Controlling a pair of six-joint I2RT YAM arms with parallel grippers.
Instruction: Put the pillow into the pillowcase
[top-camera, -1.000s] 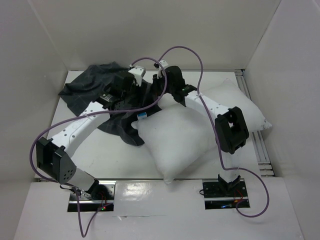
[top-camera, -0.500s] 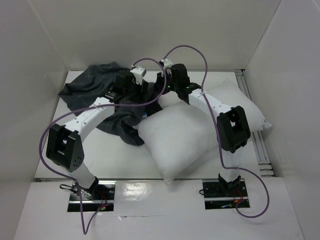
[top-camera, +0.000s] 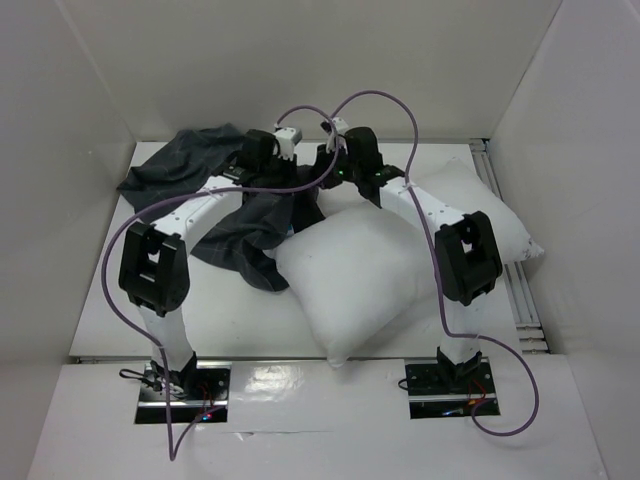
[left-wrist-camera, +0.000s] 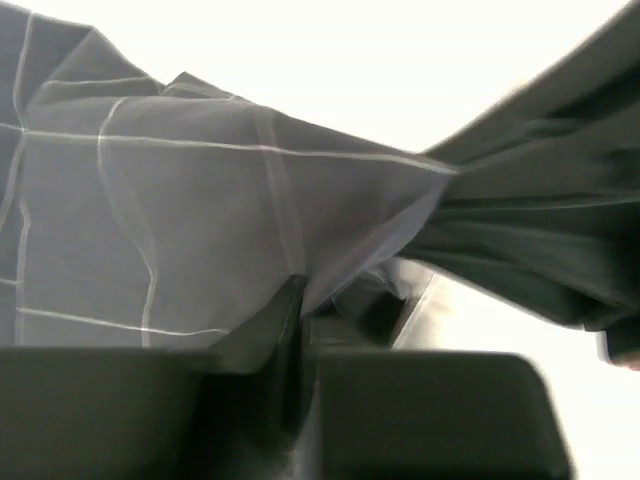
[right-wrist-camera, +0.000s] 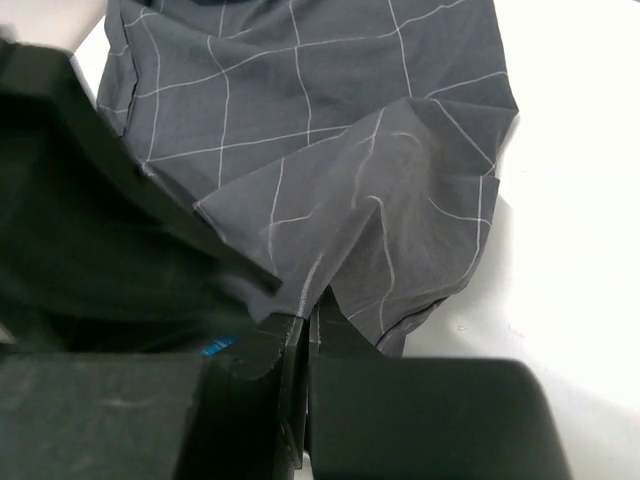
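Observation:
The white pillow (top-camera: 370, 270) lies plump at the table's centre right, its far end under the right arm. The charcoal grid pillowcase (top-camera: 185, 165) is bunched at the back left, and a flap of it hangs down to the pillow's left corner. My left gripper (top-camera: 278, 178) is shut on a pinched ridge of the pillowcase (left-wrist-camera: 200, 200), and its fingertips (left-wrist-camera: 290, 300) press the cloth together. My right gripper (top-camera: 322, 178) sits close beside it and is shut on a fold of the pillowcase (right-wrist-camera: 330, 180). Between both grippers the cloth is lifted off the table.
White walls box in the table at the back and on both sides. An aluminium rail (top-camera: 518, 295) runs along the table's right edge beside the pillow. Purple cables (top-camera: 380, 97) loop above both wrists and another trails past the left arm's base.
My left gripper has closed on the pillowcase. Its arm has swung inward, with the elbow now upright and nearer the middle, and the wrist has shifted toward the right gripper. The right arm has hardly moved.

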